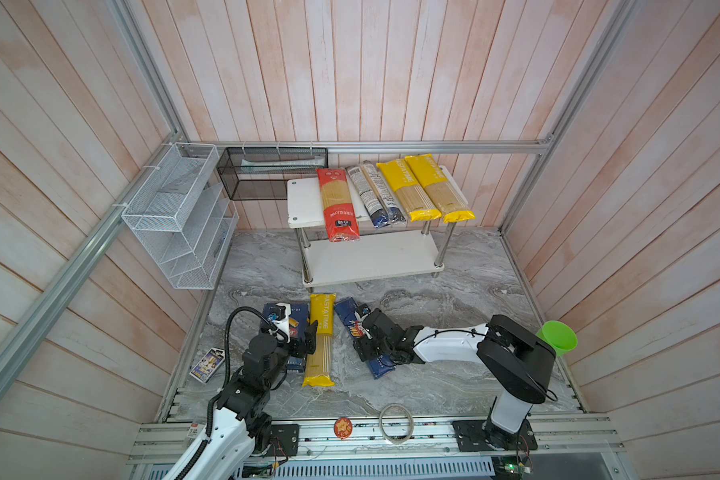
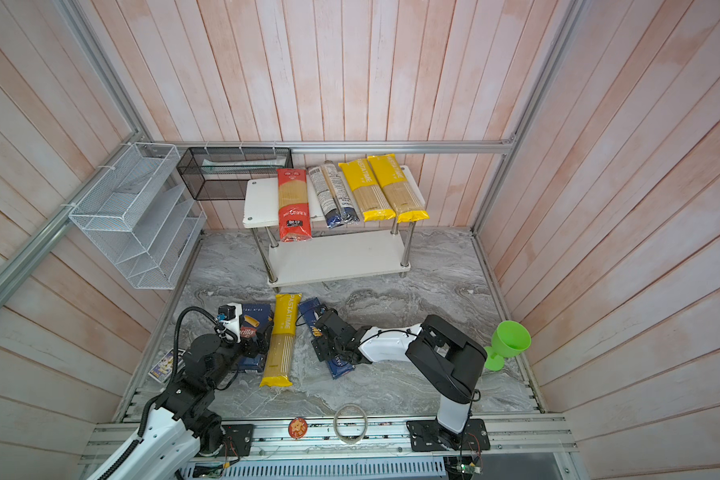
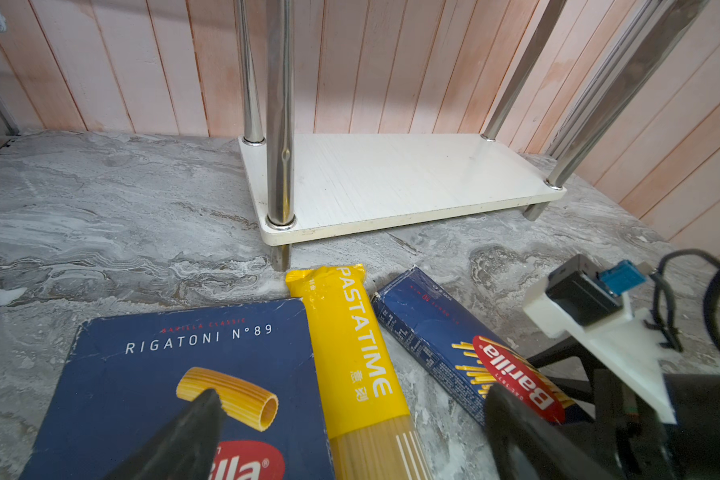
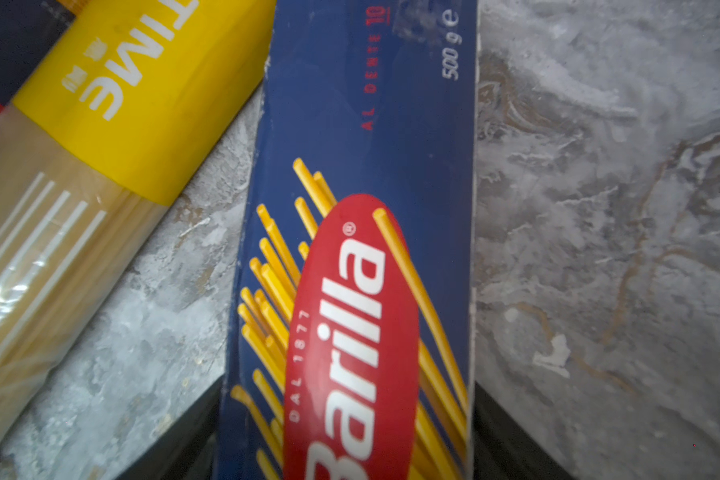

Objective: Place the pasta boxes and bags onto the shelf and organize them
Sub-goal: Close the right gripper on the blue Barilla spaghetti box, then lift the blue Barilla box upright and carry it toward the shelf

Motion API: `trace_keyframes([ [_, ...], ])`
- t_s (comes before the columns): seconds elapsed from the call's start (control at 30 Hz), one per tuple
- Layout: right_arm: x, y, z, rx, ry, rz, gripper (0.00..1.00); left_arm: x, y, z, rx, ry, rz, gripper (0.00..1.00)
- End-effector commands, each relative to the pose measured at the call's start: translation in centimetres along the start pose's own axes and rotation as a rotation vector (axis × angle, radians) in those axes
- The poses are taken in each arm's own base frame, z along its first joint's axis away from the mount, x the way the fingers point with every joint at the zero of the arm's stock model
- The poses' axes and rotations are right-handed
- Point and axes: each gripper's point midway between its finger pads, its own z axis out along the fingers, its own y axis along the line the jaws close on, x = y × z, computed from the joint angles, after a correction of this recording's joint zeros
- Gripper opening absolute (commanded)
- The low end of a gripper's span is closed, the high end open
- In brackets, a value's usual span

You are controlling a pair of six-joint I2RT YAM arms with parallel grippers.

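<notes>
My right gripper [image 4: 348, 415] is closing on the spaghetti box [image 4: 362, 124]; my left gripper [image 3: 352, 397], fingers [image 3: 184, 436] apart, hangs over rigatoni box [image 3: 163, 374] and yellow bag [image 3: 350, 345].

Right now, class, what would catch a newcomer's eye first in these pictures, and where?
Four spaghetti bags, red, clear and two yellow, lie side by side on the white shelf's top board. On the marble table in front, the right claw straddles a blue Barilla spaghetti box. A green goblet stands far right.

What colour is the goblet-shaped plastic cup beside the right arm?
Bright green; the goblet-shaped plastic cup shows best in a top view.
</notes>
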Motion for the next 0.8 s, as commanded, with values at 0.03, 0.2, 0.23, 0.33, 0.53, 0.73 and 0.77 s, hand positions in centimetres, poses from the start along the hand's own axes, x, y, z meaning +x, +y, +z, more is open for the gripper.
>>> trace_keyframes([
  [0.03,1.1,-1.0,-0.5,0.03,-0.001,0.036,0.72,-1.8,-0.4,-0.3,0.014,-0.045,-0.005,1.0],
  [0.2,0.4,-1.0,-1.8,0.032,-0.047,0.047,0.63,-1.8,-0.4,-0.3,0.014,-0.047,-0.006,1.0],
  [0.23,0.3,-1.0,-2.1,0.033,-0.057,0.048,0.6,-1.8,-0.4,-0.3,0.016,-0.046,-0.006,0.99],
  [0.33,-0.3,-0.8,-3.1,0.015,-0.085,0.066,0.57,-1.8,-0.4,-0.3,0.017,-0.046,-0.005,1.0],
  [0.53,-1.6,-0.7,-5.4,-0.018,-0.167,0.103,0.48,-1.9,-0.3,-0.3,0.011,-0.049,-0.008,1.0],
  [0.73,-2.7,-1.5,-7.1,0.02,-0.21,0.112,0.4,-1.9,-0.3,-0.3,0.012,-0.049,-0.008,1.0],
  [0.77,-2.9,-1.7,-7.4,0.029,-0.218,0.117,0.39,-1.9,-0.3,-0.3,0.012,-0.05,-0.007,1.0],
])
